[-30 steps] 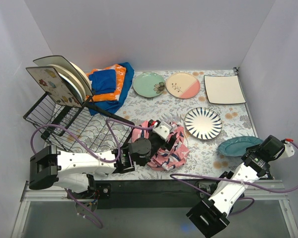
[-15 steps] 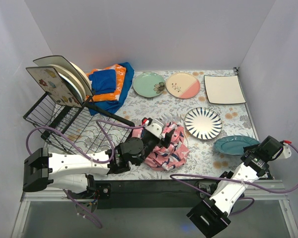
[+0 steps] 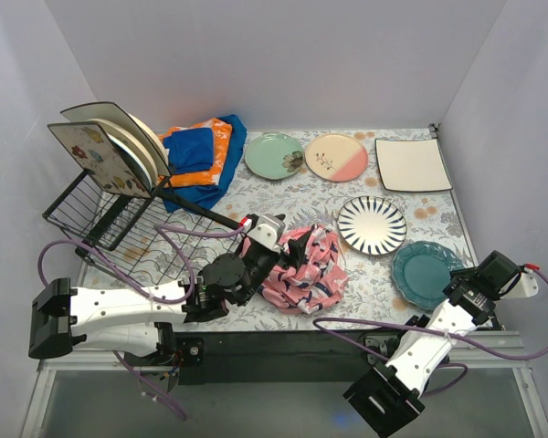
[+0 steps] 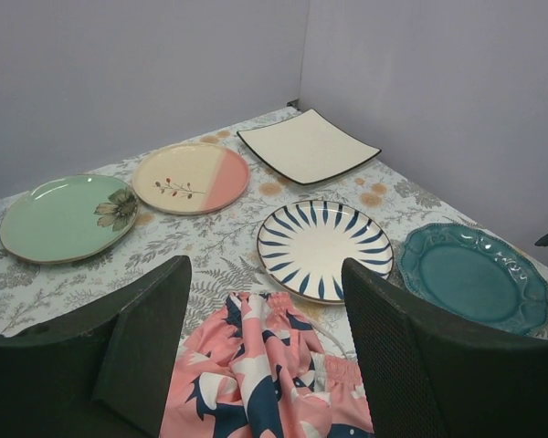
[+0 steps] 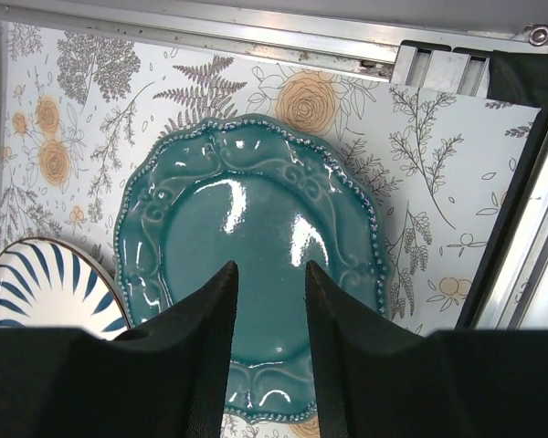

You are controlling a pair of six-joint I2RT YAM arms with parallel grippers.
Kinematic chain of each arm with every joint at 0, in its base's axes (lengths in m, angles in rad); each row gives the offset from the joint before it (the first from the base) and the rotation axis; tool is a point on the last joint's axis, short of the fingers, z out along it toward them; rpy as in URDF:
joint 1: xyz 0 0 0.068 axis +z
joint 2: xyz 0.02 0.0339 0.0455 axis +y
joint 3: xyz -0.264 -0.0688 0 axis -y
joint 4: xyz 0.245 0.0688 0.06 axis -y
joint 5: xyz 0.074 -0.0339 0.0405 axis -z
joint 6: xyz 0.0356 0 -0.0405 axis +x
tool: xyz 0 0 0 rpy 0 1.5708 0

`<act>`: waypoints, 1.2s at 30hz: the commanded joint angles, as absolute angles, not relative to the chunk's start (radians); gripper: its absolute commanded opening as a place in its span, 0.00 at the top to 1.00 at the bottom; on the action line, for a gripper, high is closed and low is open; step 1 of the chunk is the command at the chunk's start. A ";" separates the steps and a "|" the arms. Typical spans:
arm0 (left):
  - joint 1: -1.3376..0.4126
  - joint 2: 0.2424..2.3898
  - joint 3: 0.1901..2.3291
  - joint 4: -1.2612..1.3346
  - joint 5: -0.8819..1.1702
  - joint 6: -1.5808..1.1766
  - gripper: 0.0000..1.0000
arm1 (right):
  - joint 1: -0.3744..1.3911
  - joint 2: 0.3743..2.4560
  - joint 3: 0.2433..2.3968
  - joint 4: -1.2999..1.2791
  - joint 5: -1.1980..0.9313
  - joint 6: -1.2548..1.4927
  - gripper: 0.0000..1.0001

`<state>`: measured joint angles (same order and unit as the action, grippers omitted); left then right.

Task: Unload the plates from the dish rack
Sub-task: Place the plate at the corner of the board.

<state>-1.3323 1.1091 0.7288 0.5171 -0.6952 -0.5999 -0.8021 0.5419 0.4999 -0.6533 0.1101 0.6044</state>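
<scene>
Teal ceramic: one plate with a beaded, scalloped rim, lying flat on the floral table at the near right. The relief is clearest in the right wrist view. There the right gripper hangs over it, fingers slightly apart with nothing between them; whether they touch the plate cannot be told.

Black wire: the dish rack, far left, seen in the top view alone. Several plates stand tilted at its back.

Flat on the table, in the top and left wrist views:
- Along the far edge: mint green plate, cream-and-pink plate, cream square plate.
- Nearer, just beside the teal one: blue-striped plate.

Left gripper: above the pink patterned cloth, fingers wide apart, empty.
</scene>
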 commanded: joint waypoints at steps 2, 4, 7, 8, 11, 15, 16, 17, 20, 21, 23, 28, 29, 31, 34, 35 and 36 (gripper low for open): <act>-1.341 1.054 0.709 0.554 -0.733 -0.604 0.35 | -0.799 0.529 0.541 -0.623 0.129 0.621 0.62; -1.341 1.048 0.706 0.557 -0.739 -0.604 0.35 | -0.799 0.522 0.549 -0.586 0.015 0.586 0.69; -1.344 1.040 0.689 0.593 -0.764 -0.591 0.35 | -0.795 0.560 0.548 -0.491 -0.179 0.565 0.79; -1.344 1.037 0.677 0.607 -0.770 -0.585 0.35 | -0.784 0.604 0.548 -0.451 -0.222 0.557 0.80; -1.344 1.037 0.667 0.640 -0.787 -0.572 0.35 | -0.642 0.714 0.580 -0.434 -0.207 0.560 0.81; -1.344 1.052 0.686 0.602 -0.782 -0.577 0.35 | -0.275 0.828 0.661 -0.374 -0.042 0.598 0.81; -1.344 1.058 0.696 0.591 -0.802 -0.575 0.35 | -0.138 0.859 0.684 -0.373 0.028 0.598 0.81; -1.344 1.074 0.710 0.577 -0.824 -0.569 0.35 | -0.073 0.917 0.718 -0.373 0.052 0.586 0.80; -1.341 1.110 0.811 0.473 -0.932 -0.569 0.35 | 0.128 1.007 0.843 -0.382 0.078 0.536 0.76; -1.335 1.139 0.895 0.384 -0.960 -0.604 0.35 | 0.168 1.017 0.865 -0.379 0.087 0.528 0.75; -1.293 1.163 0.992 0.278 -1.008 -0.655 0.36 | 0.277 1.026 0.894 -0.336 0.086 0.505 0.72; -1.094 1.264 1.403 -0.142 -1.087 -0.783 0.42 | 0.417 0.991 0.836 -0.174 0.028 0.498 0.60; -1.068 1.270 1.435 -0.150 -1.154 -0.755 0.43 | 0.425 0.973 0.786 -0.090 0.011 0.505 0.55; -1.001 1.266 1.494 -0.111 -1.218 -0.630 0.44 | 0.443 0.963 0.767 -0.040 -0.039 0.505 0.45; -0.916 1.217 1.519 -0.077 -1.239 -0.552 0.46 | 0.457 0.971 0.791 -0.028 -0.049 0.480 0.43; -0.893 1.203 1.537 -0.084 -1.230 -0.555 0.47 | 0.460 0.971 0.795 -0.022 -0.057 0.476 0.43; -0.867 1.195 1.546 -0.116 -1.207 -0.561 0.48 | 0.463 0.973 0.793 -0.011 -0.061 0.474 0.43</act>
